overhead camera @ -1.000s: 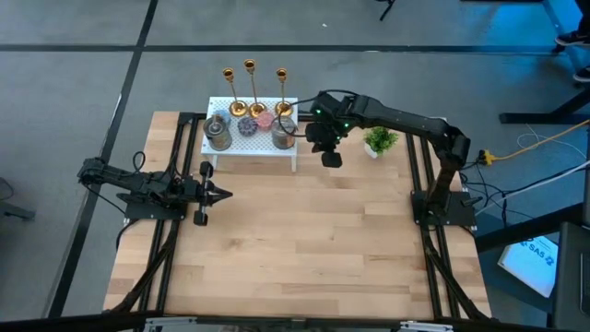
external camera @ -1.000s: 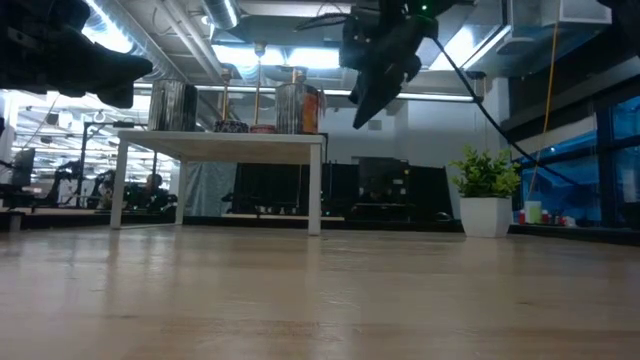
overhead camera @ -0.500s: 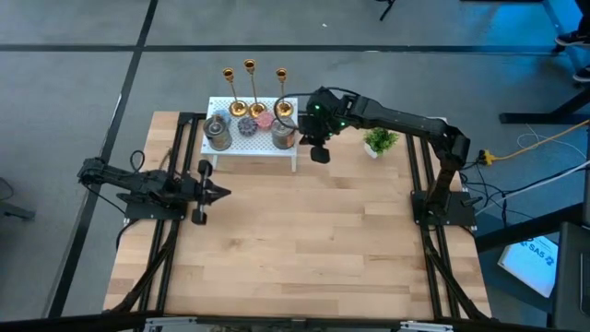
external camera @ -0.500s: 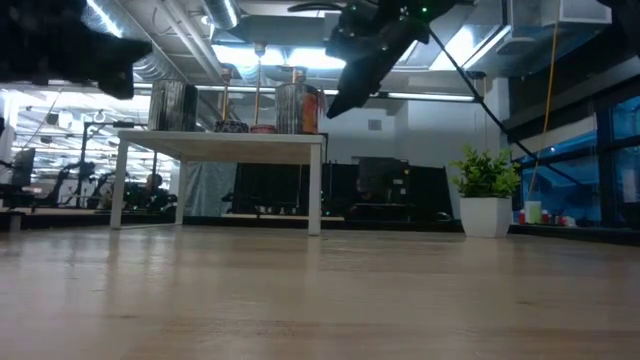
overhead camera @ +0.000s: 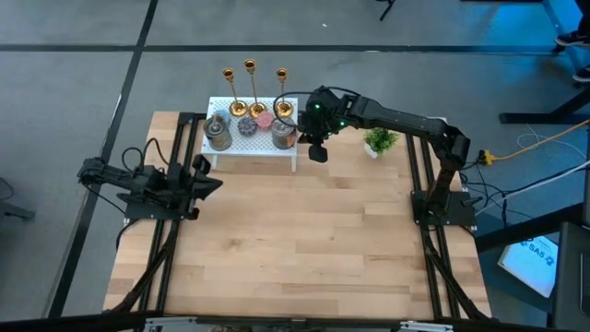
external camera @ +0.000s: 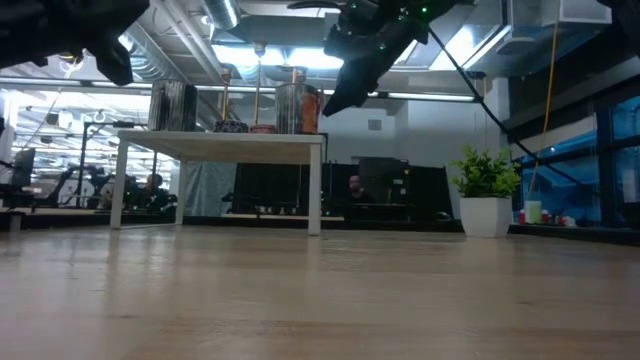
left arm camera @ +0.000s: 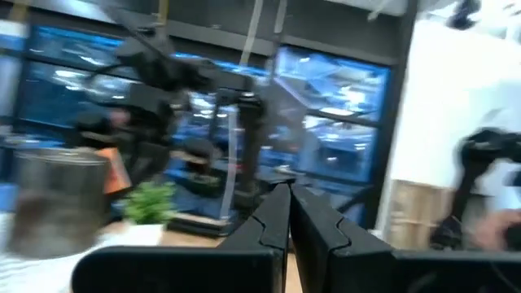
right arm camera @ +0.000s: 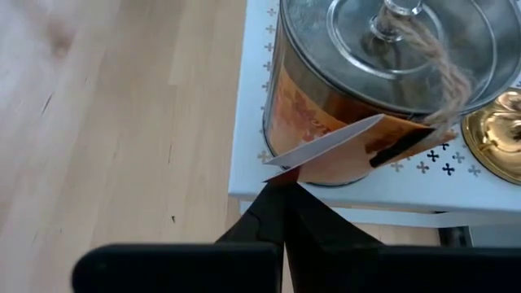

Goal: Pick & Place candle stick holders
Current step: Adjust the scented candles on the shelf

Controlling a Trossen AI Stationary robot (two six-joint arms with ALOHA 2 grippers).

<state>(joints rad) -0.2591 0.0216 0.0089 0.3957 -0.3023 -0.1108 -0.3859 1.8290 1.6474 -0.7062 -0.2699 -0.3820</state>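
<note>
Right gripper at the stand's corner, left gripper rising over the counter.

Three gold candlesticks (overhead camera: 251,88) stand upright in a row along the far edge of a small white stand (overhead camera: 251,143) at the back of the wooden counter (overhead camera: 304,240), none of them held. On the stand in front of them sit two tins (overhead camera: 218,134) and some small round discs (overhead camera: 254,124). The right gripper (overhead camera: 317,153), its fingers pressed together and holding nothing, hovers just off the stand's right end, beside the right-hand tin (right arm camera: 383,81); a gold base (right arm camera: 496,134) shows just past that tin. The left gripper (overhead camera: 205,177), also closed and empty, rises above the counter's left side, apart from the stand. A potted plant (overhead camera: 380,141) stands to the right of the stand.
</note>
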